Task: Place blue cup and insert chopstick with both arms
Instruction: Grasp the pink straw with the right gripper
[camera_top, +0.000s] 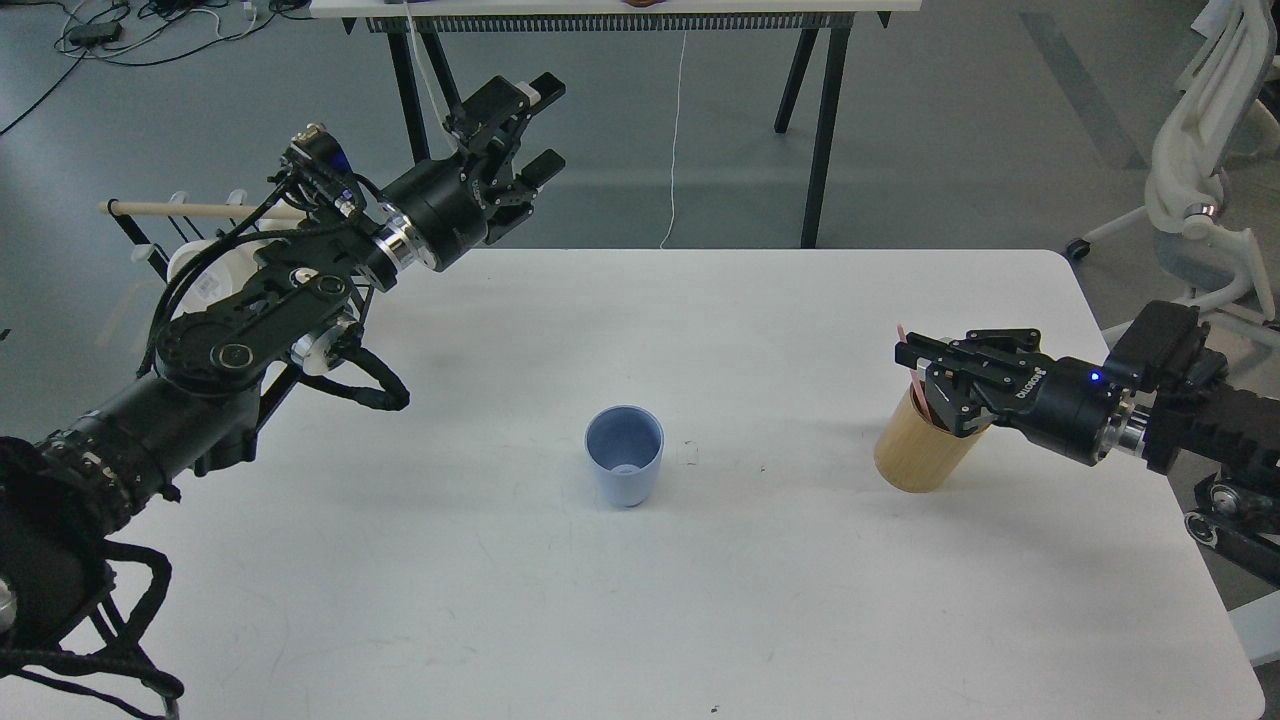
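The blue cup stands upright and empty at the middle of the white table. A tan bamboo-coloured holder stands at the right, leaning slightly. My right gripper is just above the holder's mouth and is shut on the pink chopstick. The stick's top pokes above the fingers and its lower end reaches into the holder. My left gripper is open and empty, raised high above the table's back left corner, far from the cup.
A rack with a pale wooden rod and white mugs stands at the table's left edge behind my left arm. A black-legged table stands behind. A white chair is at the right.
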